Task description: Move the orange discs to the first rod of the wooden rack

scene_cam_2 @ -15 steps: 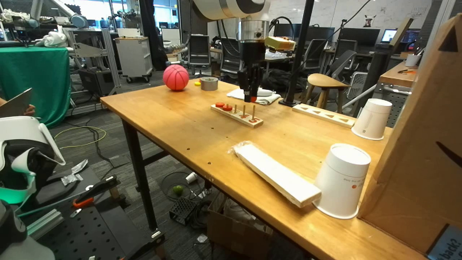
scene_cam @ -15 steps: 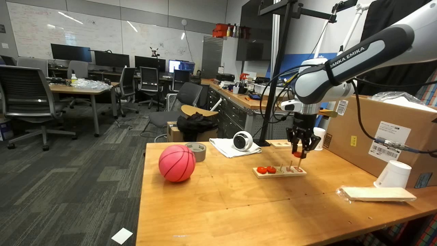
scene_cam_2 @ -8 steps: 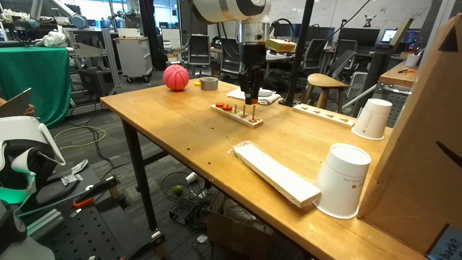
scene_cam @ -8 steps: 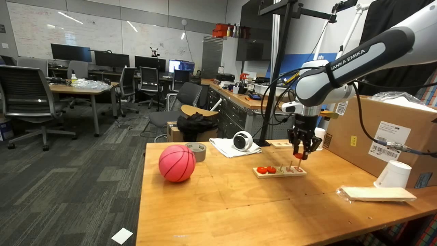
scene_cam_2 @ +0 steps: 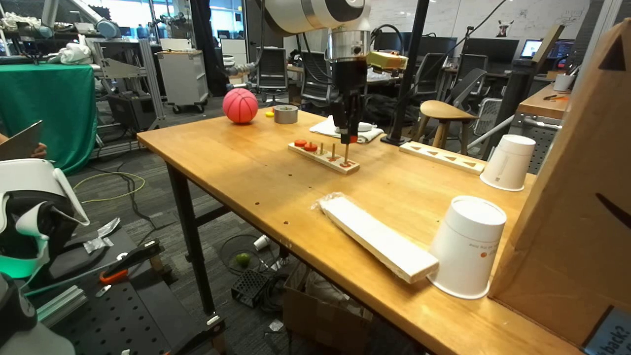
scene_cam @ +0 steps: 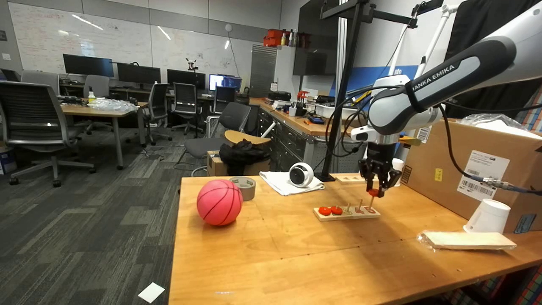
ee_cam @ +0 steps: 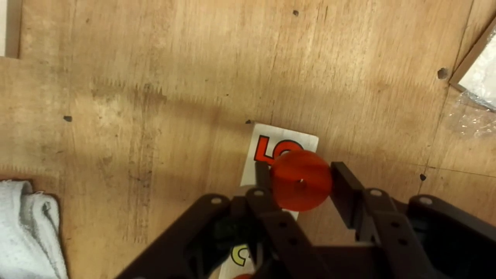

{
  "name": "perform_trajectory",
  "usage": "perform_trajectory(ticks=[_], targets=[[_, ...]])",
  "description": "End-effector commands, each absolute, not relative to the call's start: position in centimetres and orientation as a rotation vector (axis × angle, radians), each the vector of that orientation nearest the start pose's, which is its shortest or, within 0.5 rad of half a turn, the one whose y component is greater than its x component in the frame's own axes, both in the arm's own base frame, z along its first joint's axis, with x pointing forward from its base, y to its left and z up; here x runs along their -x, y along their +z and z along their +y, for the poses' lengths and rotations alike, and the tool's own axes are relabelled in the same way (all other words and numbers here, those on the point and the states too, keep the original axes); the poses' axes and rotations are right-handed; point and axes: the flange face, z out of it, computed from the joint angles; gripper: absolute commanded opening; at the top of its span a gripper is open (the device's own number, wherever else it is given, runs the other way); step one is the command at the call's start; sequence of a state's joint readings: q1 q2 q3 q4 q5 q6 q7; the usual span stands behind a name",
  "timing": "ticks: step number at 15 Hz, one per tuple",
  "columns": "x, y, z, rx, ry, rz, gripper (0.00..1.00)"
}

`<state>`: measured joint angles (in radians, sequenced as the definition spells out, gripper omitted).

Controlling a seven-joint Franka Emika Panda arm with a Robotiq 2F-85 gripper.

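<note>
– While I'm hanging over the wooden rack (scene_cam_2: pixel 327 157), my end effector (scene_cam: pixel 374 190) is clamped on one orange disc (ee_cam: pixel 304 190), squeezed from both sides.

– Cool, so where exactly is that disc?

– Pretty much right at the tip of the tallest peg (scene_cam_2: pixel 346 154), the one at the end with the red printed 5 (ee_cam: pixel 262 148). Can't tell if the peg pokes into the hole, tbh. My wrist view just gives me a tiny pale speck in the middle of the disc, which also covers part of the 5.

– Fair enough. And the rest of the orange ones?

– Two more orange discs (scene_cam: pixel 336 210) sit down on the rack at the opposite end, just beside each other. Both exterior views agree on that.

– What's sharing the table (scene_cam: pixel 296 271) with you?

– Kind of a lot lol. There's a pinkish ball (scene_cam: pixel 219 202) well apart from me, with a roll of tape (scene_cam: pixel 248 192) near it. Then a white cloth (scene_cam: pixel 275 182) with a roundish white gadget (scene_cam: pixel 301 174) on top, and a black pole (scene_cam_2: pixel 408 74) standing near that. A pale slab (scene_cam: pixel 465 240) in clear plastic lies by an upside-down white cup (scene_cam: pixel 489 216), and a second upturned cup (scene_cam_2: pixel 508 162) stands near a pale board (scene_cam_2: pixel 443 155) with triangular cutouts. Oh, and a big cardboard box (scene_cam_2: pixel 567 236) at one edge.
</note>
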<state>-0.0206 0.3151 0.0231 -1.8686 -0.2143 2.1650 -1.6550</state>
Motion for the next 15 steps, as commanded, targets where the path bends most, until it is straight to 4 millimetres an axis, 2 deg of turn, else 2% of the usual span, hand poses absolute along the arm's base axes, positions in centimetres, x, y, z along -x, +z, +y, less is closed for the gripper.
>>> perform_trajectory(ticks=[1,9,15], targets=[[-62.15,34.73,-0.59,-1.937,-0.170,2.339,0.17],[-61.98,33.76,0.15,-1.950,-0.172,2.350,0.17],[-61.99,33.83,-0.84,-1.940,-0.207,2.342,0.17]])
